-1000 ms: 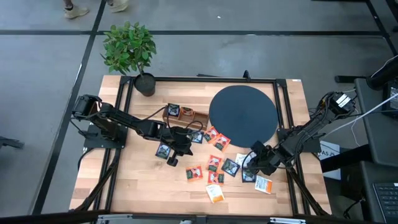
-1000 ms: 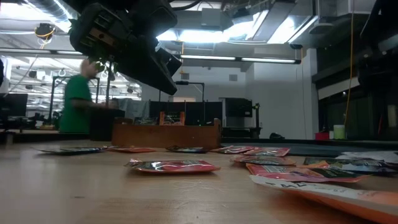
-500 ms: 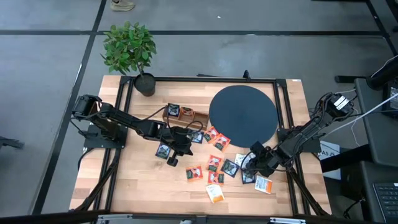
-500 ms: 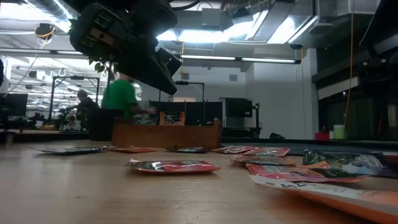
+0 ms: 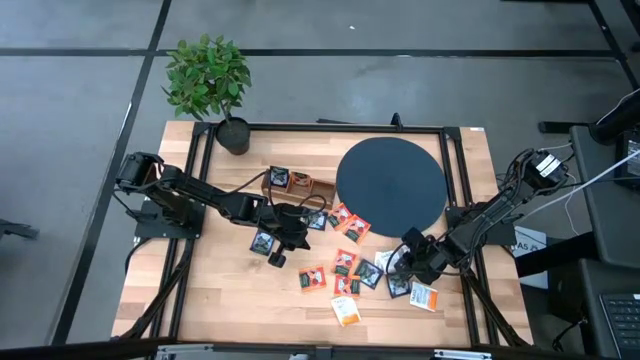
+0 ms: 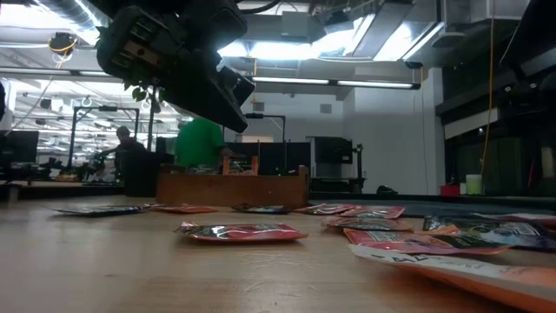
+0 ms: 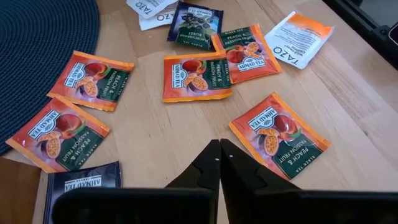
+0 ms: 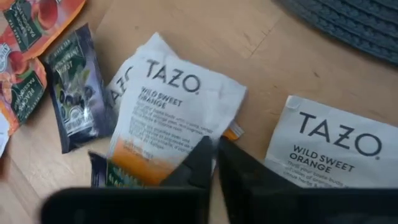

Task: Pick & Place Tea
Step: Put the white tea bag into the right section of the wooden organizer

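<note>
These tea sachets (image 8: 174, 112) are featherlight, flimsy and slick, lying flat on the tabletop (image 5: 220, 290) beside the black mat (image 5: 390, 185), so my right hand (image 8: 213, 155), pinched together on one's edge, is grabbing a corner.

We find open bench (image 5: 215, 300) toward seven o'clock; the black disc (image 5: 390, 185) at one o'clock, the wooden tray (image 5: 300, 187) and scattered tea sachets (image 5: 345, 263) at centre obstruct passage.
</note>
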{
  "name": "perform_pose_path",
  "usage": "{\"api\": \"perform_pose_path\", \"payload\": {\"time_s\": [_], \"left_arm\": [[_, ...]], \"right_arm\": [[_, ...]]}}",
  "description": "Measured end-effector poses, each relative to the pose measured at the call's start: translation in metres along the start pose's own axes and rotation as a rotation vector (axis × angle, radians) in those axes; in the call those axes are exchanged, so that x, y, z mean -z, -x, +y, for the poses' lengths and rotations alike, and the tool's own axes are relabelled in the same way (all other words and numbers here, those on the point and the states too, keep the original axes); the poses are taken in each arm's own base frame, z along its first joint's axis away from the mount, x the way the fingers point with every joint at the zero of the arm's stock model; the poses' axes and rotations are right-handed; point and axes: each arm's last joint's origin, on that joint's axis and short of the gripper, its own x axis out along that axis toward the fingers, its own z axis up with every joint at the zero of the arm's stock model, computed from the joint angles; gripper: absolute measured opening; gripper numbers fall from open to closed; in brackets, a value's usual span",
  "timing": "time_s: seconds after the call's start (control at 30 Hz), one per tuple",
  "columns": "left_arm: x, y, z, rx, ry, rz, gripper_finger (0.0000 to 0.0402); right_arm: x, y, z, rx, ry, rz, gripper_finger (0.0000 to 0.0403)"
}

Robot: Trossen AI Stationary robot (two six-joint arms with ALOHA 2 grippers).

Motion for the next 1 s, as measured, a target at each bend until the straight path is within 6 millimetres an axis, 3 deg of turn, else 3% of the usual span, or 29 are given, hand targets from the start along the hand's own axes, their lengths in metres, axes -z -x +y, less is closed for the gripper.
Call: {"api": "perform_pose_path", "payload": {"time_s": [0.57, 1.0], "left_arm": [[0.0, 0.0, 0.0, 0.0, -0.018, 0.0, 0.0005], [-0.007, 0.0, 0.004, -0.12, 0.037, -0.06, 0.0038]], "right_arm": [[-0.004, 0.004, -0.003, 0.02, 0.007, -0.103, 0.0003], [-0.015, 0.029, -0.009, -0.018, 0.043, -0.192, 0.0002]]}}
